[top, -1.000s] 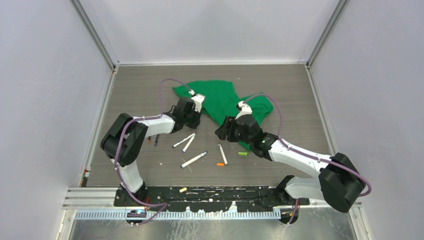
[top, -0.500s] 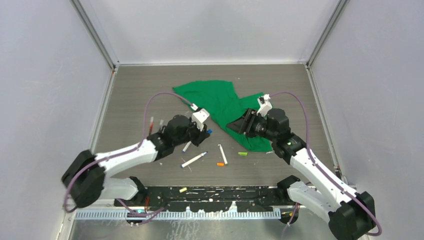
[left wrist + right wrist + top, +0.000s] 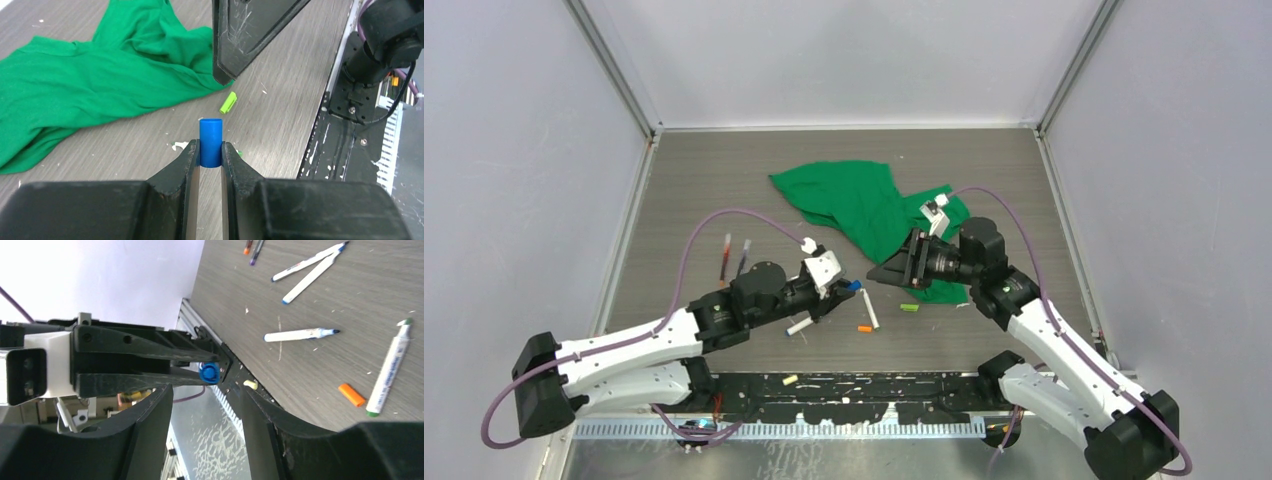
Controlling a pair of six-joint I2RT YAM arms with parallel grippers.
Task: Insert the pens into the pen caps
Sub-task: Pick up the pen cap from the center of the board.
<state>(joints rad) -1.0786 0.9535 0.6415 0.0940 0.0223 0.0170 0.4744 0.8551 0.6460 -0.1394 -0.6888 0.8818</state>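
Observation:
My left gripper (image 3: 210, 146) is shut on a short blue pen cap (image 3: 210, 140), which sticks out past its fingertips. From above, that cap (image 3: 852, 285) hangs just over the table centre. My right gripper (image 3: 879, 272) faces it from the right, a short gap away, and is open with nothing between its fingers. The right wrist view shows the blue cap (image 3: 209, 373) end-on beyond my right gripper (image 3: 206, 388). White pens (image 3: 300, 334) and a green-tipped marker (image 3: 390, 372) lie loose on the table. A white pen (image 3: 869, 308) lies below the grippers.
A crumpled green cloth (image 3: 864, 205) lies behind the grippers. An orange cap (image 3: 864, 329) and a green cap (image 3: 909, 307) rest near the front; a yellow cap (image 3: 790, 380) sits on the base rail. Two dark pens (image 3: 734, 256) lie at the left.
My left arm has swung up and towards the near centre, carrying the blue cap. My right gripper has drawn back from the table and turned to face the left gripper.

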